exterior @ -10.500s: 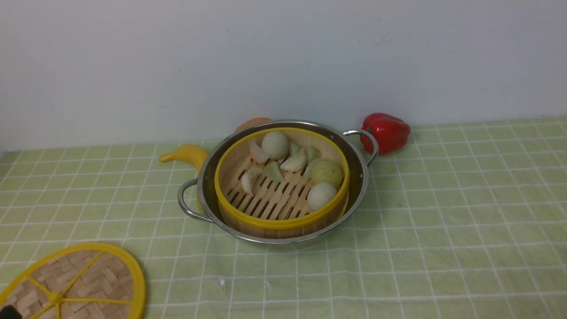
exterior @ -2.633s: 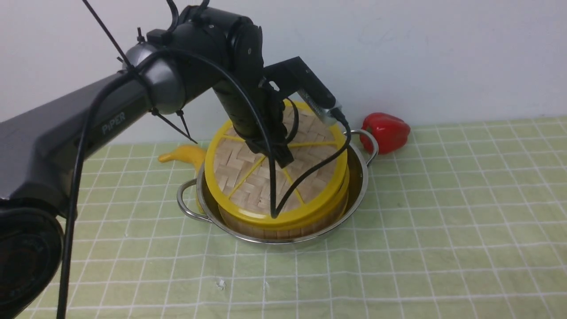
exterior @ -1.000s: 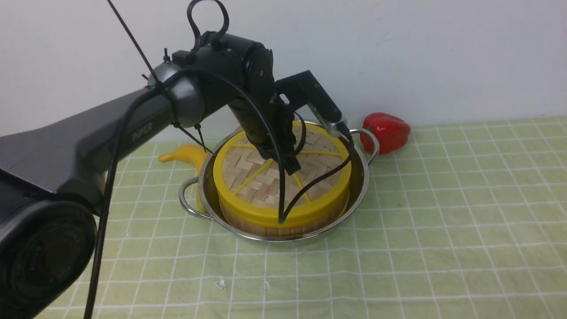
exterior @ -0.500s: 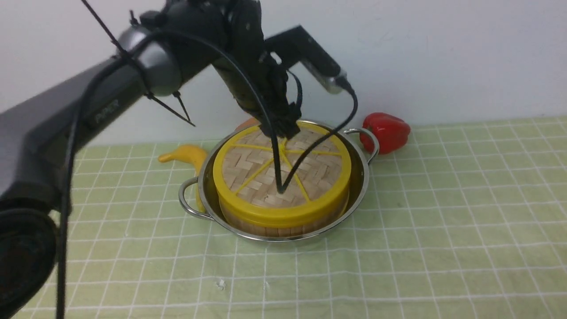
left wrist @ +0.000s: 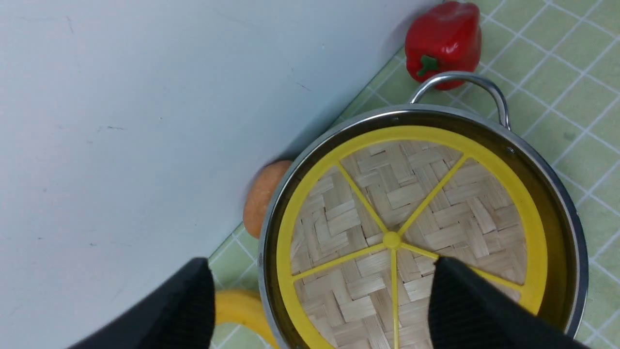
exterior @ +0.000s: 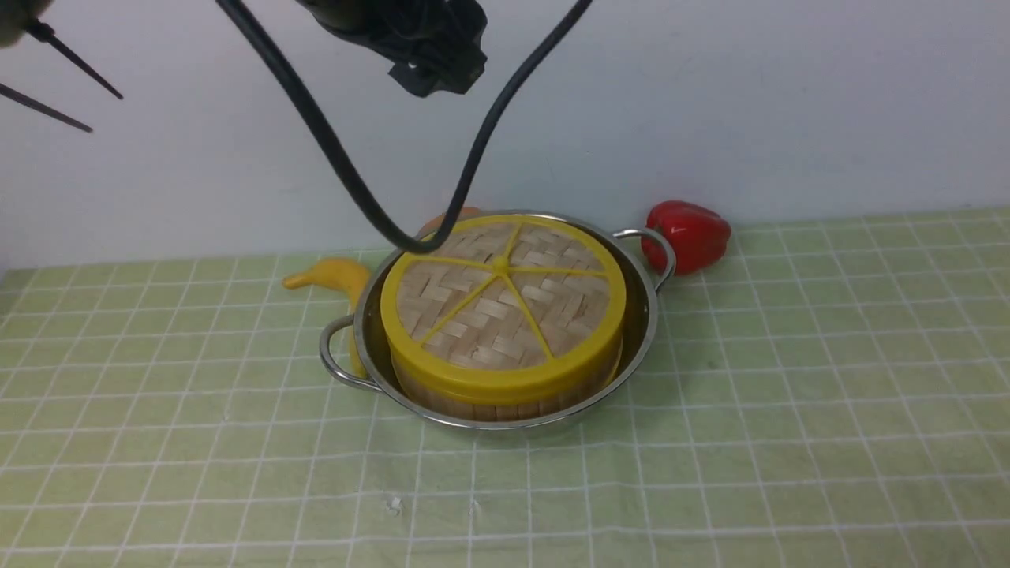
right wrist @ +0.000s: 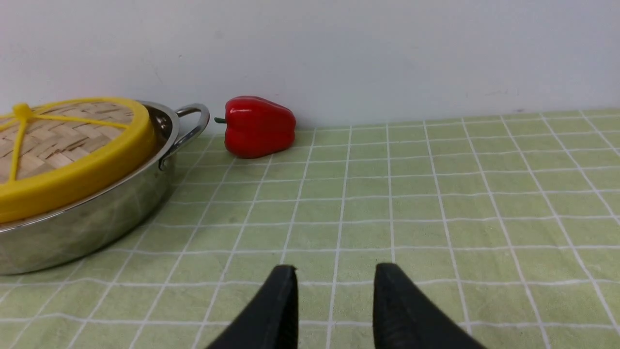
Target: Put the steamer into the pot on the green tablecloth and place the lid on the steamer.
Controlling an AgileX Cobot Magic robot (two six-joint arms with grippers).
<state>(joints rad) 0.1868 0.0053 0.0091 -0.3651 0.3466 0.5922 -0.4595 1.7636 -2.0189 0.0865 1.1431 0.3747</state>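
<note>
The lid (exterior: pixel 503 306) hides the steamer's (exterior: pixel 505 404) inside, and only part of the left arm shows at the front view's top edge. The left claw (left wrist: pixel 319 291) hangs spread wide and empty above the lid, which sits on the steamer in the pot (exterior: pixel 643 315) on the green tablecloth (exterior: pixel 789 394). The right claw (right wrist: pixel 334 291) is partly open, empty, well apart from the pot.
</note>
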